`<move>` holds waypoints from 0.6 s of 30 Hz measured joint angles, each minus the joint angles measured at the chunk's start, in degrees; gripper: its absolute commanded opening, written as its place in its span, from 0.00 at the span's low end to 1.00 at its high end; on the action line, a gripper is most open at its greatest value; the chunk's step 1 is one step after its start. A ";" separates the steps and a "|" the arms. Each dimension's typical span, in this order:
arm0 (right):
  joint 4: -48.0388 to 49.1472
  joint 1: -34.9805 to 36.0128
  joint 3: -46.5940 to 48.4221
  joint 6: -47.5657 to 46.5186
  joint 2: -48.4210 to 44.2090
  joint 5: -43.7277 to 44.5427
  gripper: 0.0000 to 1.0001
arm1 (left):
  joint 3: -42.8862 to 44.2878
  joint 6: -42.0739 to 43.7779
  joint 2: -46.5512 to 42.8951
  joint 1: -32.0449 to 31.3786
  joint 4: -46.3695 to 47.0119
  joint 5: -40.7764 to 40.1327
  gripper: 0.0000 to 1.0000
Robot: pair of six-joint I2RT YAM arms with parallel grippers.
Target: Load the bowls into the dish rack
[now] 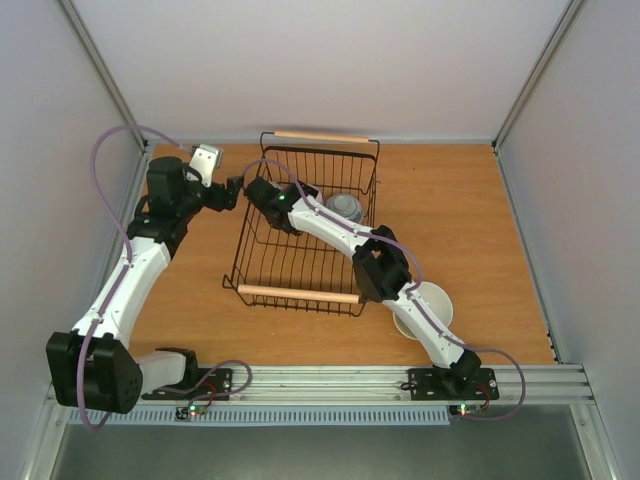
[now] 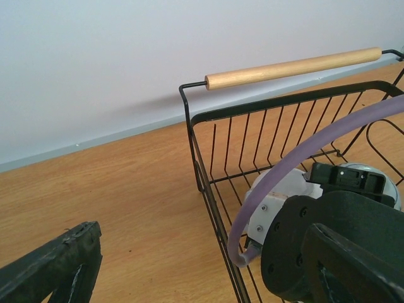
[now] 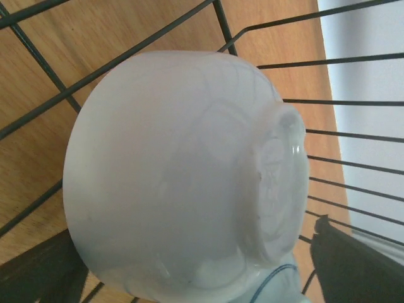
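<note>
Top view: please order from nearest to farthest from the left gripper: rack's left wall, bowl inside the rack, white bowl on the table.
From the left gripper:
1. the left wall of the dish rack, just beside it.
2. the bowl inside the rack, at its far right.
3. the white bowl, on the table, near right.

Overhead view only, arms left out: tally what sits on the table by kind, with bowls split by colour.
Dish rack: 1
Grey bowl, inside the rack: 1
White bowl, outside the rack, partly hidden: 1
Total: 3
</note>
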 measured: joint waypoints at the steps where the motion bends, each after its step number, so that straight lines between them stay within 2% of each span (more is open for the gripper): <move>1: 0.24 0.00 -0.35 0.20 -0.11 -0.26 0.99 | 0.00 0.00 0.00 0.00 0.04 0.11 0.87; 11: 6.43 0.74 -13.44 1.11 -9.05 -3.56 0.99 | -0.33 0.00 0.00 0.00 0.26 1.33 0.87; 18: 12.31 1.57 -26.58 4.00 -26.27 -8.70 0.99 | -0.35 -0.87 -0.59 -0.94 3.04 6.49 0.87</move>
